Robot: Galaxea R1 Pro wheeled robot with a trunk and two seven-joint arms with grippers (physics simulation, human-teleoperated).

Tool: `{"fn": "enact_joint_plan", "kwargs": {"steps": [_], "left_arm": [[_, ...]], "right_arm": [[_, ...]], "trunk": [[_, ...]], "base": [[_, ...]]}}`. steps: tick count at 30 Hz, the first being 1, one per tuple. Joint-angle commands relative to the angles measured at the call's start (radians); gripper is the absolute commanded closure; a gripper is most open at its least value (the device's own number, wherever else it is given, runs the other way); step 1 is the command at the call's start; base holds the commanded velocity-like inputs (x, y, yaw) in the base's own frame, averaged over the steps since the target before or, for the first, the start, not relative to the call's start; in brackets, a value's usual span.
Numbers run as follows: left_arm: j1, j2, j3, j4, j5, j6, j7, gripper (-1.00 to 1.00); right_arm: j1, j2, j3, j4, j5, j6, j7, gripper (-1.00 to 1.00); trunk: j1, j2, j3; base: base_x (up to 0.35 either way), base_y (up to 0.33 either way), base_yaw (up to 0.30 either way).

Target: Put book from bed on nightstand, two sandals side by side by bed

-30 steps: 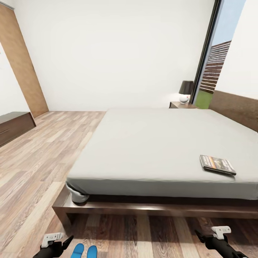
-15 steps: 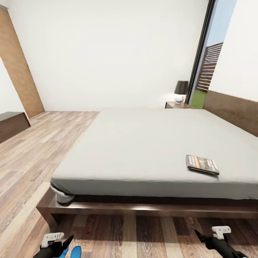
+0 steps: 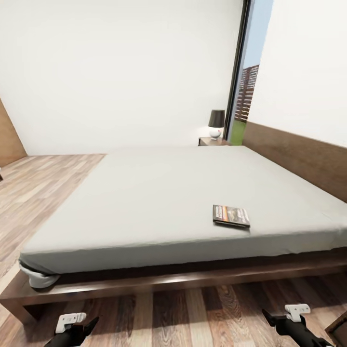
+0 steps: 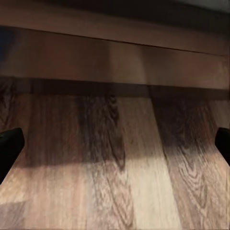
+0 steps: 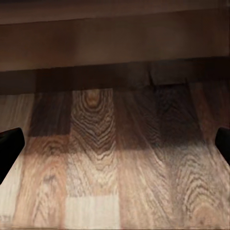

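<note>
Camera swung right; both grippers' jaws gape wide, empty, above floor.

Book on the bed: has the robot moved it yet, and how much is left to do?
Not yet. The book lies flat on the bed, far from the nightstand by the window. Both the left gripper and the right gripper are open and empty over the floor. No sandals visible, so that step can't be judged.
</note>
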Motion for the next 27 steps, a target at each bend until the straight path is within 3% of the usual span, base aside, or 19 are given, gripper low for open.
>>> {"fn": "enact_joint_plan", "kwargs": {"steps": [1, 14, 27], "left_arm": [[-0.001, 0.000, 0.004, 0.000, -0.002, -0.002, -0.006, -1.00], [-0.001, 0.000, 0.004, 0.001, -0.002, -0.003, -0.006, -1.00], [-0.001, 0.000, 0.004, 0.001, -0.002, -0.004, -0.004, -1.00]], "right_arm": [[-0.001, 0.000, 0.008, 0.001, -0.011, -0.003, 0.003, -1.00], [-0.001, 0.000, 0.008, 0.001, -0.011, -0.003, 0.003, -1.00], [-0.001, 0.000, 0.008, 0.002, -0.011, -0.003, 0.003, -1.00]], "trunk": [[0.000, 0.000, 0.000], [0.000, 0.000, 0.001], [0.000, 0.000, 0.001]], "base": [[0.000, -0.293, -0.247], [0.012, -0.266, -0.036], [0.241, -0.203, 0.000]]}}
